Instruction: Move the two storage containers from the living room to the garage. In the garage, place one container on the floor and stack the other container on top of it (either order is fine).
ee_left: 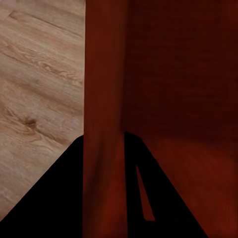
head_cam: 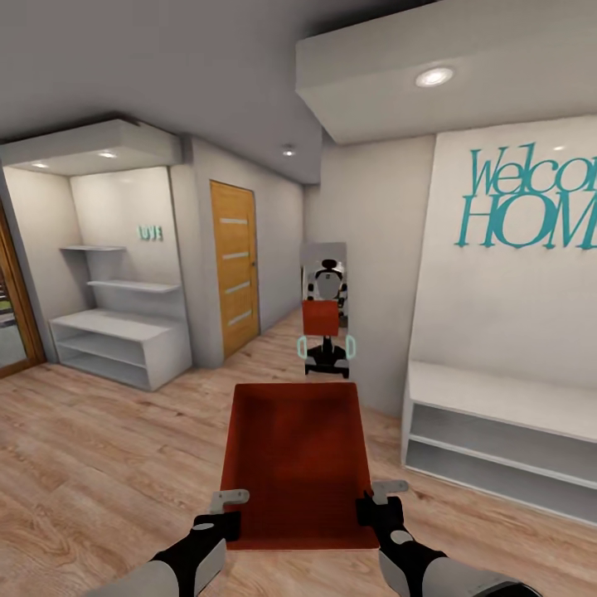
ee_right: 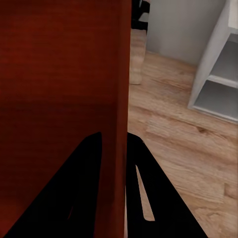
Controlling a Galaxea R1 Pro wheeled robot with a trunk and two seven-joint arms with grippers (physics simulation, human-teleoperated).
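One orange-red open-top storage container (head_cam: 294,460) hangs in front of me over the light wood planks, held by its two side walls near the closest end. My left gripper (head_cam: 228,507) is shut on the left wall (ee_left: 104,99), one dark finger (ee_left: 59,203) outside and one inside. The right wall (ee_right: 111,99) is pinched the same way by my right gripper (head_cam: 377,502). The bin looks empty. The garage and its grey floor are out of view.
A white low bench shelf (head_cam: 497,431) stands at the right under teal wall lettering. A white shelf unit (head_cam: 116,344) sits at the left. Ahead are a wood-panelled door (head_cam: 234,265) and a mirror (head_cam: 325,274) reflecting me with the bin.
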